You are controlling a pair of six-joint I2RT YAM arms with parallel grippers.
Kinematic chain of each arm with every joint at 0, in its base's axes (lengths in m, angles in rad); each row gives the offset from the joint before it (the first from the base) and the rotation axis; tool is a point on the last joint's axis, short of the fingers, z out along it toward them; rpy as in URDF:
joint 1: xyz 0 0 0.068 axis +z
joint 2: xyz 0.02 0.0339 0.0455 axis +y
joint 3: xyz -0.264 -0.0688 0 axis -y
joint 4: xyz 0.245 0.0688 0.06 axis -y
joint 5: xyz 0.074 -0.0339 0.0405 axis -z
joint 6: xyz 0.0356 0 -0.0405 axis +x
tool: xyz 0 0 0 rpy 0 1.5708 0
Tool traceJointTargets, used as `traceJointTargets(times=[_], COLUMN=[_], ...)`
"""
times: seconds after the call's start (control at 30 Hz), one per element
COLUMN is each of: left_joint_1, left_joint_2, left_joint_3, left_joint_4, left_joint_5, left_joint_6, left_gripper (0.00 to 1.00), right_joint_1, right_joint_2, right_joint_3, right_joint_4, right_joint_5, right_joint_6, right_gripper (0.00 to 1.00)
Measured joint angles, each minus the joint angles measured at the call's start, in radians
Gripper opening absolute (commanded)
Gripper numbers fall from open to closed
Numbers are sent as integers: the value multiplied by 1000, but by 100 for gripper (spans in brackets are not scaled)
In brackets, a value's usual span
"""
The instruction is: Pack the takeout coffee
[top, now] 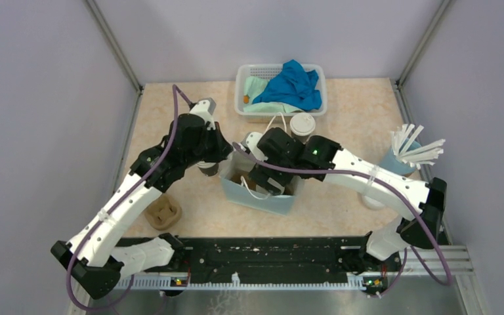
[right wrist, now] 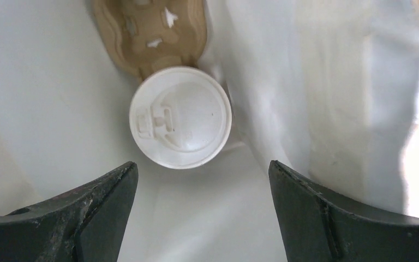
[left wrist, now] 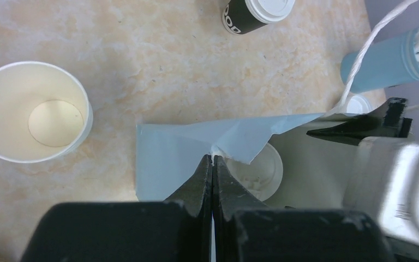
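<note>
Two robot arms, the left arm [top: 128, 197] and the right arm [top: 374, 177], reach over a beige marbled table [top: 361, 118] and meet at a light blue paper bag [top: 266, 200] standing open in the middle. Behind the bag sits a white mesh basket [top: 256, 67] holding a crumpled blue cloth [top: 295, 85].

The left gripper [left wrist: 213, 159] is pinched tight on the bag's upper edge, its jaws meeting on the paper with no gap. The right gripper [right wrist: 202, 165] hangs inside the bag with its jaws spread wide, gripping nothing. Below it, deep in the bag, stands a paper coffee cup [right wrist: 180, 117] closed with a round white plastic lid. It sits at the edge of a brown moulded pulp tray [right wrist: 153, 33] that also lies in the bag.

A second lidded cup [top: 302, 125] stands on the table between bag and basket. An open cream-lined paper cup [left wrist: 33, 112] with no lid stands just beside the bag, on its left. A light blue cup of white sticks [top: 403, 157] stands at the right, with a loose white lid [left wrist: 357, 103] next to it. Another brown pulp tray [top: 163, 212] rests on the table near the left arm.
</note>
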Motion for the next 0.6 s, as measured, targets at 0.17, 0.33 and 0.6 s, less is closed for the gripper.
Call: traceJointTargets(times=[0.17,0.33,0.6], left_joint_1=[0,0,0], left_joint_2=[-15,-14,-10], left_joint_3=[-19,-24,20], left_joint_4=[3,-5,-59], left_joint_5=[-5,-19,-10], left_joint_6=[-56,-100,-115], left_gripper=[0,18,81], right_joint_1=[0,1,1], right_joint_2=[4,4,-1], right_joint_3=[143,383,618], right_joint_4=[-9,-23,-150], right_joint_5=[-36,-52,-40], right_joint_6=[74,211,430], right_gripper=[91,94,99])
